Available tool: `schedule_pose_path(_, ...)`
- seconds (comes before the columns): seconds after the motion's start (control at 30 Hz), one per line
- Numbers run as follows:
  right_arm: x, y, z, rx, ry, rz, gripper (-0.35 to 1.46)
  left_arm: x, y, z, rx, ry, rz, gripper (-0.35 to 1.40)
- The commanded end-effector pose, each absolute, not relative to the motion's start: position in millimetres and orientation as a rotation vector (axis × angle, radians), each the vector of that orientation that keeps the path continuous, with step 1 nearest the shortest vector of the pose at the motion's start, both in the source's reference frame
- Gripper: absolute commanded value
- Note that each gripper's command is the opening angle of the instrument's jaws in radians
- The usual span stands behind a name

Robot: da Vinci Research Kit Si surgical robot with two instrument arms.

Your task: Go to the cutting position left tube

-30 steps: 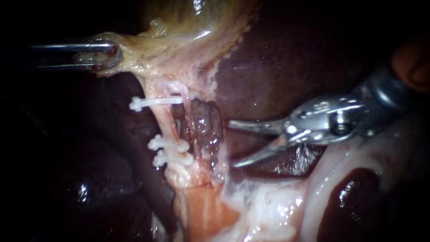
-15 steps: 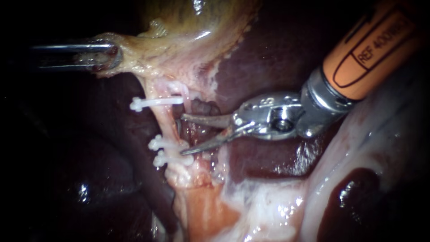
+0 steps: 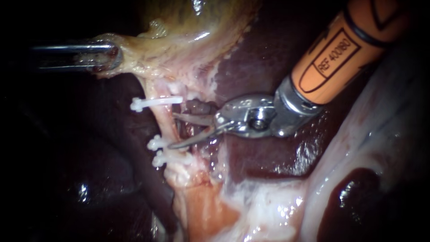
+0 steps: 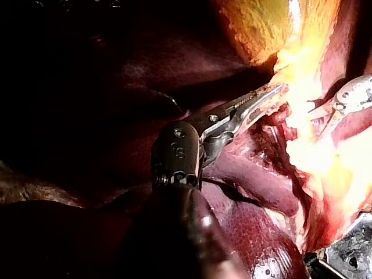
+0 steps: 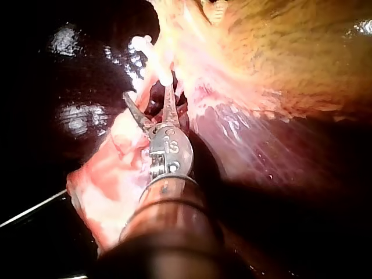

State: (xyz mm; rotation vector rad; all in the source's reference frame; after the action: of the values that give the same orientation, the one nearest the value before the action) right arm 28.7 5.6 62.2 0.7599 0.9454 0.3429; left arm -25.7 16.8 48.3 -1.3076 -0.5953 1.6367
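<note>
Pale tube (image 3: 164,124) at open right claw (image 3: 172,131)

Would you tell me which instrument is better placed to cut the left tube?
Right: the right instrument has its tool open at the left tube below the upper clip; the left instrument is shut on the gallbladder.

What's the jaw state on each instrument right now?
Left instrument: shut on the gallbladder edge.
Right instrument: open, blades either side of the clipped tube, not closed on it.
</note>
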Motion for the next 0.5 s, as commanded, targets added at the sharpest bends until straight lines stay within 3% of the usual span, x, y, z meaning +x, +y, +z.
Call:
schedule_pose_path(0.03, 29.1, 5.7, 62.3, 0.761, 0.941, 0.341, 1.43, -25.8, 16.8, 48.3, -1.307, -0.595, 1.636, -0.35)
schedule_pose_path(0.5, 33.7, 5.5, 61.5, 0.857, 1.032, 0.366, 1.45, -26.2, 16.8, 48.4, -1.307, -0.592, 1.636, -0.35)
